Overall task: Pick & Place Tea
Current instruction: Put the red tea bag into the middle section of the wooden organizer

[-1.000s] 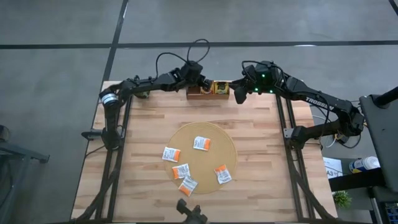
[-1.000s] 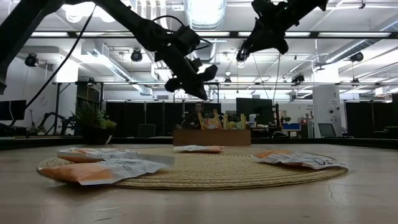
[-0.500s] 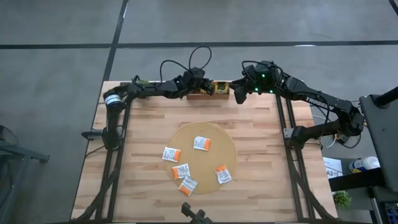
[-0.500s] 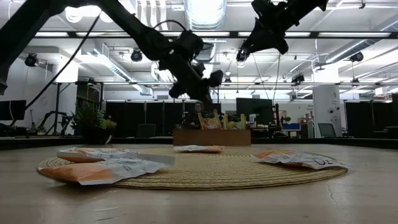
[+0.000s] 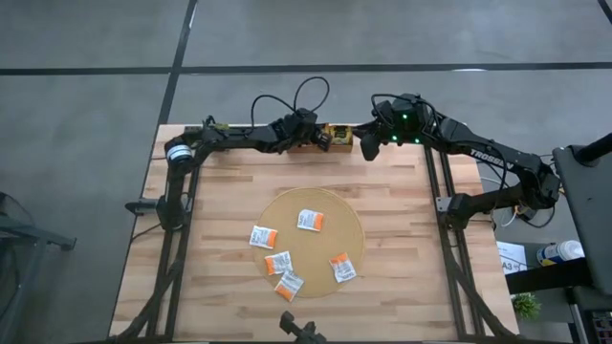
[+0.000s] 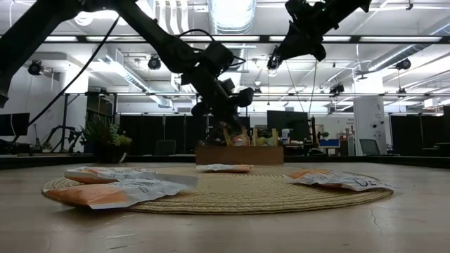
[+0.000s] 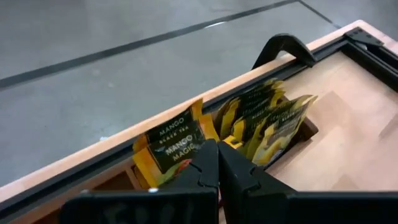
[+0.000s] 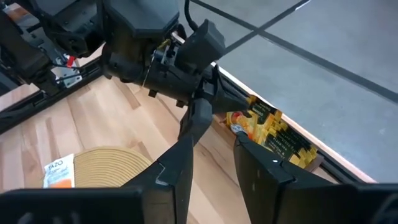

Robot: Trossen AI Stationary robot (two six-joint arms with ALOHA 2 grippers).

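Observation:
A small wooden tray (image 5: 304,146) stands at the table's far edge with dark green-yellow (image 7: 267,118) tea sachets upright in it. My left gripper (image 7: 217,149) is shut, slanting down, with its tips at the mango sachets in the tray (image 6: 239,154). My right gripper (image 8: 214,149) hovers open and empty, high over the tray's right end (image 5: 366,148). Several more sachets lie flat on the round tan mat (image 5: 320,203), such as one (image 5: 309,220) at its far side and one (image 5: 289,284) at its near edge. My left gripper comes slanting down from the table's left side, and its shut fingertips (image 8: 231,104) lie against a mango sachet (image 7: 180,152) standing upright in the tray. Whether a sachet is pinched between the fingers, I cannot tell, since the fingers hide the spot.
Black clamp frames run along the table's left (image 5: 177,205) and right (image 5: 445,205) sides. A black clamp (image 7: 283,46) sits on the far edge just beyond the tray. Bare wood lies between the mat and the tray.
My left gripper, shut throughout, has gone down and a little toward the table's right along the far edge, from above the tray's middle to the sachets standing in it. The sachets on the mat have not moved.

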